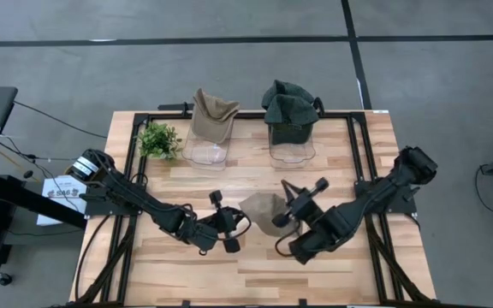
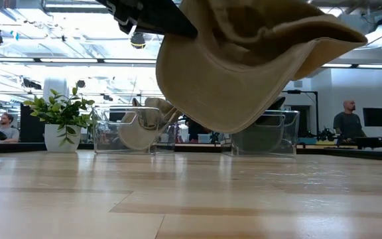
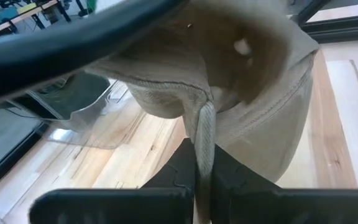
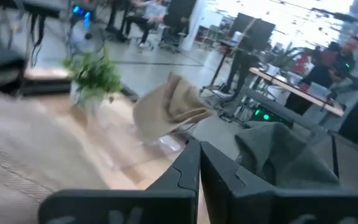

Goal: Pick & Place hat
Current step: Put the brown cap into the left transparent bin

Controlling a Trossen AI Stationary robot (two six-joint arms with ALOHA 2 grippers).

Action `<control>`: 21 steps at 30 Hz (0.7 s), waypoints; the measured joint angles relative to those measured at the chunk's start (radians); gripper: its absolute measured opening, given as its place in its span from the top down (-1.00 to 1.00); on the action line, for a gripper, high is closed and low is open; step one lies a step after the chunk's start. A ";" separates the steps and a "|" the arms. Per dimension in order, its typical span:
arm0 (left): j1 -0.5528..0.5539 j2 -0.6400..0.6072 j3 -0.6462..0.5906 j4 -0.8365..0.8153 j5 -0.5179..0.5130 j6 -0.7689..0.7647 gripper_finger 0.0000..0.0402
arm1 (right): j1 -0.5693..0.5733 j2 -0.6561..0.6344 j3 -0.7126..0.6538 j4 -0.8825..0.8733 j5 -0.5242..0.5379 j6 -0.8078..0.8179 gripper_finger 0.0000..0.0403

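A tan hat (image 1: 262, 210) hangs in the air above the middle of the wooden worktop (image 1: 255, 265), toward the front. From table height it floats well clear of the wood, with its open side tipped down (image 2: 244, 73).

The left end effector (image 1: 228, 224) is just beside the hat on its left. Its two dark fingers (image 3: 182, 168) are pinched together on a thin edge of the tan hat (image 3: 241, 106), so it is holding the cloth tight.

The right end effector (image 1: 294, 210) is just beside the hat on the other side, touching or nearly touching it. In its own wrist view its two fingers (image 4: 188, 171) sit pressed together with nothing seen between them. A blur of tan cloth lies beside them, but I cannot tell if they grip it.

Farther back on the worktop stand two clear bins. The left bin (image 1: 205, 150) has another tan hat (image 1: 213, 115) sticking up out of it. The right bin (image 1: 292, 145) holds dark green hats (image 1: 289, 104) piled up high.

A small green plant (image 1: 158, 139) in a white pot sits to the left of the left bin.

Beyond the worktop is a big bright room. A person (image 2: 345, 119) stands far off on the right side, and another person (image 2: 5, 126) sits far off on the left.
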 joint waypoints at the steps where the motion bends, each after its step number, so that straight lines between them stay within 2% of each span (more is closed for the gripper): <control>1: -0.002 0.000 0.000 0.000 0.000 0.000 0.94 | -0.005 0.000 -0.023 0.086 -0.012 -0.085 0.99; 3: -0.007 0.000 0.000 0.001 0.001 0.000 0.94 | -0.021 0.000 -0.069 0.207 -0.023 -0.205 0.98; 5: -0.013 0.000 0.000 0.004 0.001 0.000 0.94 | -0.042 0.000 -0.102 0.253 -0.024 -0.250 0.99; 14: -0.020 0.000 0.000 0.014 0.001 0.000 0.94 | -0.168 0.000 -0.162 0.202 -0.017 -0.257 1.00; 21: -0.020 0.000 0.000 0.020 0.053 0.000 0.94 | -0.263 -0.001 -0.170 0.137 0.042 -0.258 1.00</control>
